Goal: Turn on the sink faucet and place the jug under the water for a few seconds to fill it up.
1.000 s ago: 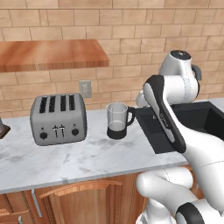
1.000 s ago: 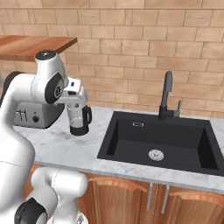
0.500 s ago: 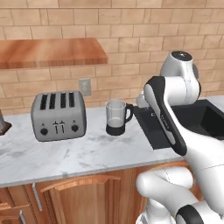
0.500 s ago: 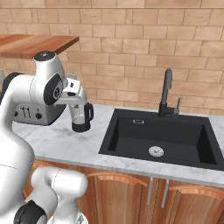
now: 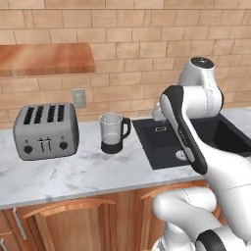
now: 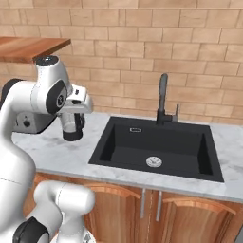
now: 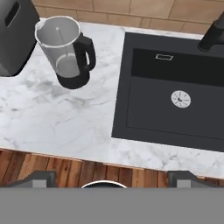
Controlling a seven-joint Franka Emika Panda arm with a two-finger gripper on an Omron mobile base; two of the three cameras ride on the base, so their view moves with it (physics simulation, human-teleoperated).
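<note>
My fingers (image 7: 42, 176) are spread wide and hold nothing. The jug (image 7: 65, 50) stands upright on the marble counter (image 7: 57, 118), between the toaster (image 7: 15, 35) and the sink (image 7: 175, 118). Its empty glass looks light, stiff, slippery and breakable, so I would pinch the black handle (image 7: 89, 54).

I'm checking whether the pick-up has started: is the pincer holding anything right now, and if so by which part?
Nothing is held. The pincer is open, and the jug stands on the counter, apart from it.
</note>
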